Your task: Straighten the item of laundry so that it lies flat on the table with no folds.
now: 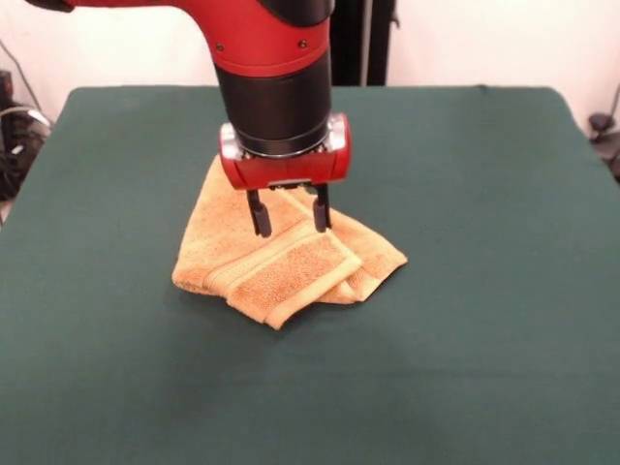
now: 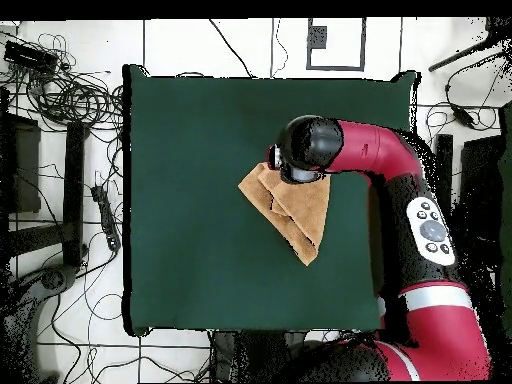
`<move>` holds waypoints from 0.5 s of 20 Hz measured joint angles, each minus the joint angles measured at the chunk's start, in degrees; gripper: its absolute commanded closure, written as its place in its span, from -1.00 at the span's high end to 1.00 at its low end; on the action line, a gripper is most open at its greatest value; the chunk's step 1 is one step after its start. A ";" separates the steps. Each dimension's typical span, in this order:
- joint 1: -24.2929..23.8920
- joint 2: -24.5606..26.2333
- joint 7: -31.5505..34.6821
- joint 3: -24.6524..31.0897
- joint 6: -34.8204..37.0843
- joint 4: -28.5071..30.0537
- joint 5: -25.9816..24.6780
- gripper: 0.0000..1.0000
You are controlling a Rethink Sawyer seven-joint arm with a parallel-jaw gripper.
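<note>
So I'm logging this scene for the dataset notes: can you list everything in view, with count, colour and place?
towel: one, orange-tan, folded over itself, near the table's middle, under the end effector.
table: one, dark green cloth cover, fills most of the front view.
cables: several, black, on the floor beside the table in the overhead view.
arm: one, red and black, reaching over the towel.
end effector: one, black fingers open, tips several centimetres above the towel's top layer; not touching it.

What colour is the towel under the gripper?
Orange-tan; the towel shows best in the front view, lying folded on the dark green table.
</note>
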 measured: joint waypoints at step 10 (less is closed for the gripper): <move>1.48 2.40 0.00 -0.26 -3.57 -1.24 -0.27 1.00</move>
